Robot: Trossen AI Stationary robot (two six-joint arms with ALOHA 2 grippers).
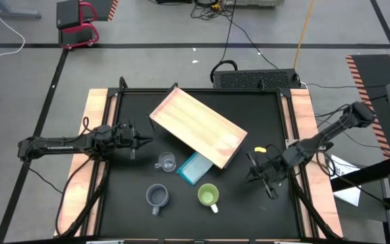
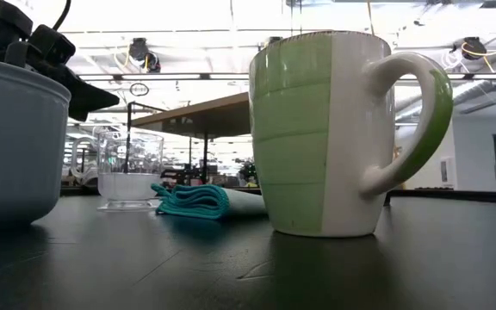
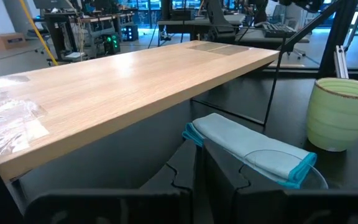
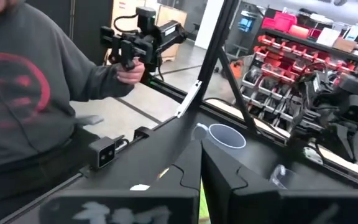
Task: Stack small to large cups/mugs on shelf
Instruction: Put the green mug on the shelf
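Observation:
The wooden shelf [image 1: 198,127] stands slantwise on thin dark legs at the table's middle. In front of it the clear glass cup [image 1: 166,163] stands upright, next to a folded light-blue cloth [image 1: 195,168]. Nearer the front edge, the grey-blue mug [image 1: 157,196] and the lime-green mug [image 1: 208,196] stand on their bases. My left gripper [image 1: 149,140] is shut and hovers left of the shelf, pointing at it [image 3: 199,163]. My right gripper [image 1: 251,171] is shut too and sits right of the green mug [image 4: 201,155], pointing toward the grey-blue mug [image 4: 227,135].
A small yellow object [image 1: 260,149] lies right of the shelf. Wooden strips [image 1: 97,122] run along the table's left and right sides. A person in a grey sweatshirt [image 4: 30,93] stands beyond the table holding a dark device. Bare black table shows at the far-left corner.

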